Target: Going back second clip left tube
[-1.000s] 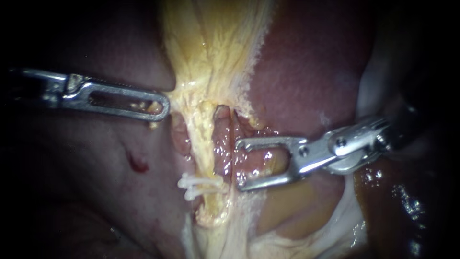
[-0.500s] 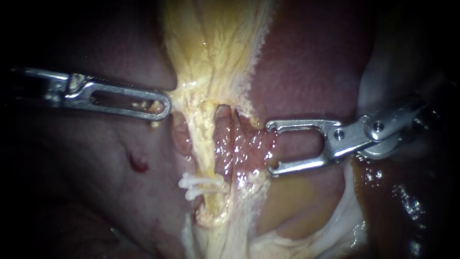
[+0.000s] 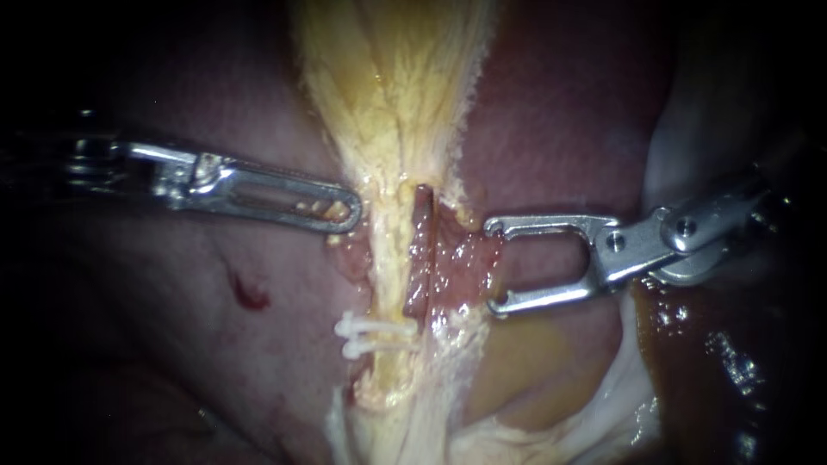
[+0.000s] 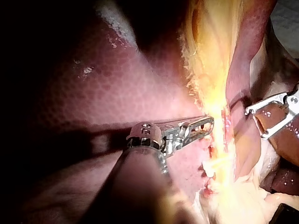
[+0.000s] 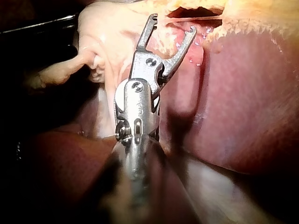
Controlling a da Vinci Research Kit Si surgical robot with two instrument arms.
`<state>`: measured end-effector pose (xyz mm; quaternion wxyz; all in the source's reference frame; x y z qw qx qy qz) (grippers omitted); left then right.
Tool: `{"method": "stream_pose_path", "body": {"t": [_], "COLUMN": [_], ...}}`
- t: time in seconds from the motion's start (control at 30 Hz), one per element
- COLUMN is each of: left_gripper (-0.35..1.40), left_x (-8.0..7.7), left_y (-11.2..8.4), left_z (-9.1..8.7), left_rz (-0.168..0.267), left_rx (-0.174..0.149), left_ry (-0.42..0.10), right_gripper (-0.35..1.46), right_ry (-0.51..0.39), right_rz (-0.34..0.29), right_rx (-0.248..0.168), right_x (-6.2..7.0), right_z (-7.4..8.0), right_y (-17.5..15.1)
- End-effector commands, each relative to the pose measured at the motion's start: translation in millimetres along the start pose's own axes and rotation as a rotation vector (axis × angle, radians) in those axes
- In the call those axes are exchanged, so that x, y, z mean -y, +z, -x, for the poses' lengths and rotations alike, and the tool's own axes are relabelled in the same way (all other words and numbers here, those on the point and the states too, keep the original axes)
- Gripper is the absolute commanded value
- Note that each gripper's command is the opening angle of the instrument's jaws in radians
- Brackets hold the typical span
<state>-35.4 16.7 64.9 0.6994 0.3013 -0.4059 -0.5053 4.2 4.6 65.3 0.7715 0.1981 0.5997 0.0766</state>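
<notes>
A yellow left tube runs down from the gallbladder's pale yellow neck, with a reddish right tube beside it. Two white clips cross the left tube low down. My left instrument lies with its slotted jaws shut on the yellow tissue at the left tube's edge; the left wrist view shows the same left instrument against that tissue. My right instrument stands to the right of the tubes, its jaws open and empty. The right wrist view also shows the right instrument open, short of the raw tissue.
Dark red liver lies on both sides of the tubes, with a small bleeding spot on the left. Pale fatty tissue and a wet brown surface sit under my right instrument.
My right instrument has drawn back to the right, away from the tubes, its jaws still open. My left instrument has moved right with the yellow tissue, which now hangs straighter.
</notes>
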Motion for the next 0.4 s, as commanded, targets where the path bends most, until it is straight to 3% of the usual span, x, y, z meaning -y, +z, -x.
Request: {"method": "stream_pose_path", "body": {"t": [0.03, 0.4], "left_gripper": [-0.35, -0.35], "left_x": [-0.1, -0.5], "left_y": [0.3, 0.7], "left_z": [0.0, -0.3], "left_rz": [0.003, -0.004], "left_rx": [-0.003, -0.011], "left_ry": [0.001, -0.002], "right_gripper": [0.50, 0.50], "right_ry": [0.000, 0.000], "right_rz": [0.000, -0.001], "right_rx": [0.000, 0.000], "right_x": [0.0, 0.1], "right_z": [0.0, -0.1], "right_y": [-0.1, -0.2]}}
